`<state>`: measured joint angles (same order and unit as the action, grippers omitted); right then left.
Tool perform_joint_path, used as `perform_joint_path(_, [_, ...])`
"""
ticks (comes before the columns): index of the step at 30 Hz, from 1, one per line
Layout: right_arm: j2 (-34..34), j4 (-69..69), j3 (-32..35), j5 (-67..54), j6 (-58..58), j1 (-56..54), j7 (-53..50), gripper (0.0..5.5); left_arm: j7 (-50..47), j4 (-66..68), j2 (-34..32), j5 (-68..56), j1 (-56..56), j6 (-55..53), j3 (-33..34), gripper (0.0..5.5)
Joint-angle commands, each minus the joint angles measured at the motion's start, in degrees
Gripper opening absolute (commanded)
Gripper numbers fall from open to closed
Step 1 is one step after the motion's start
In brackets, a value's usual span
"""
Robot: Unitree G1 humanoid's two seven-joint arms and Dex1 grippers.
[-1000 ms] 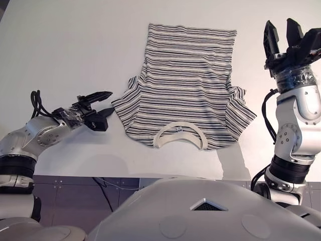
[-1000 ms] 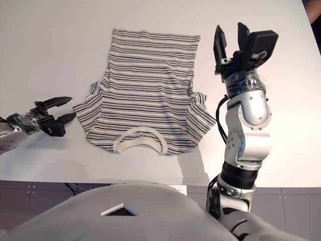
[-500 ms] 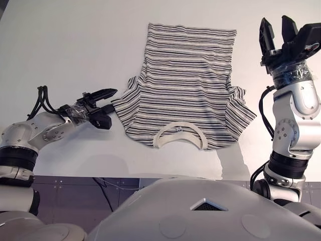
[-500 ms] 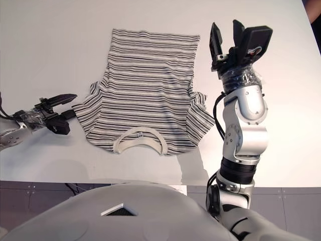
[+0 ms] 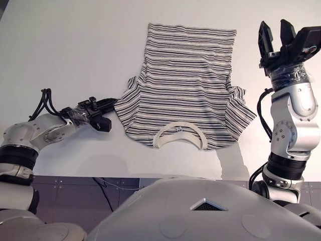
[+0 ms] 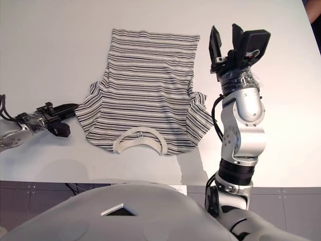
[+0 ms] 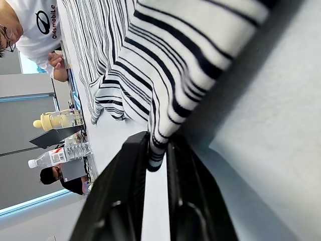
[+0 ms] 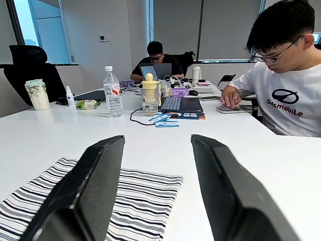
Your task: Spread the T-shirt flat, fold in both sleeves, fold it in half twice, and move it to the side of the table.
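left jaws: T-shirt point(image 5: 188, 85) sleeve tip partly hidden between | right jaws: apart

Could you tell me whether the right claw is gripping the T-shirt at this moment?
No, the right claw is raised, open and empty, beside the T-shirt.

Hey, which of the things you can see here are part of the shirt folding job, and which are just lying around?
Job: T-shirt lying on the table; left gripper pinching its sleeve edge; right gripper, open, raised beside it.
Lying about: water bottle, laptop, cup, all farther back.
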<state>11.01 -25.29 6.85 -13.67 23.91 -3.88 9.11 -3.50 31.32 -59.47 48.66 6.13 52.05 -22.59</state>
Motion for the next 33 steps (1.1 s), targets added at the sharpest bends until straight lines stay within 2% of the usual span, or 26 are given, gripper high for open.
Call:
perform_joint_path(1, [-1.46, -1.04, -1.72, -0.19, 0.45, 1.06, -0.48, 2.44, 0.41, -0.60, 0.02, 0.69, -4.82, -1.23, -0.83, 0.15])
perform_joint_path(7, [-2.52, -1.42, -1.15, -0.45, 0.44, 2.73, -1.51, 2.44, -7.89, -11.22, -2.22, -0.61, -15.89, -3.75, 6.52, 0.11])
perform_joint_path(15, [-2.13, -1.55, -0.53, -0.87, 0.77, 3.62, -1.36, 2.44, -10.16, -15.60, 0.79, -0.67, -15.49, -10.69, 11.23, 0.11])
perform_joint_path(23, [-0.87, -1.12, -0.41, -1.56, 1.63, 3.06, -0.29, 2.44, -3.67, -33.71, 5.66, -3.53, -19.72, -11.47, 11.30, 0.11])
perform_joint_path(32, [0.89, -0.42, -0.36, -2.23, 3.42, 2.80, 1.85, 2.44, 4.16, -36.58, 13.65, -3.98, -19.92, -17.17, 8.17, 0.11])
perform_joint_path(33, [1.63, 0.73, -0.40, -2.37, 3.54, 1.75, 2.60, 2.44, 6.72, -35.67, 15.60, -5.63, -20.09, -18.54, 6.47, 0.31])
